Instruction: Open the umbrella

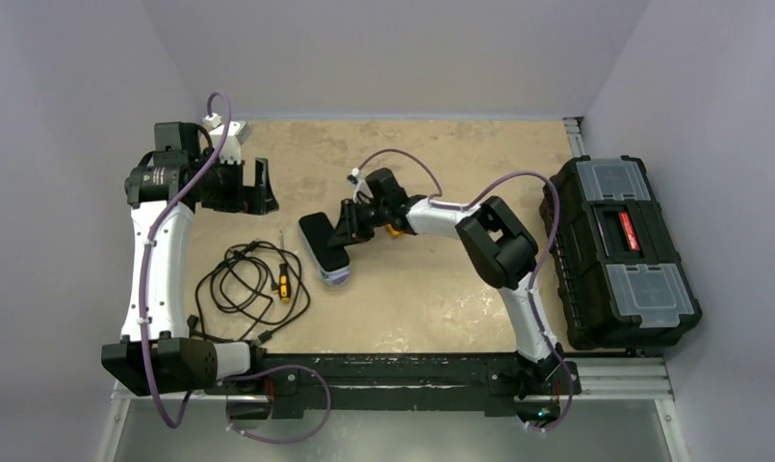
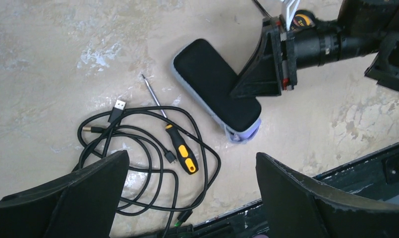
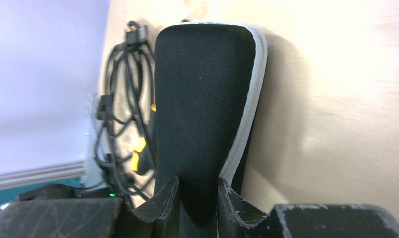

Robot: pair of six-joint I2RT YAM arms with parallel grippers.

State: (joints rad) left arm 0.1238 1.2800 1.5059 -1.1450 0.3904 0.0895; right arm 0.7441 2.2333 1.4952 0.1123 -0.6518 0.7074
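Observation:
The umbrella [image 1: 323, 245] lies folded on the tan table, a flat black bundle with a pale lavender rim and a lavender end [image 2: 242, 133] pointing toward the near edge. My right gripper [image 1: 349, 223] reaches in from the right and is shut on the umbrella's long side. In the right wrist view the black fabric [image 3: 202, 99] is pinched between both fingers of that gripper [image 3: 197, 191]. My left gripper [image 1: 251, 188] hovers to the upper left, apart from the umbrella. It [image 2: 192, 161] stands wide open with nothing between its fingers.
A coiled black cable [image 1: 248, 284] and a yellow-and-black screwdriver [image 2: 180, 148] lie left of the umbrella. A black toolbox [image 1: 619, 250] stands at the right edge. A small yellow object [image 1: 395, 231] sits under the right wrist. A black rail [image 1: 393, 371] runs along the near edge.

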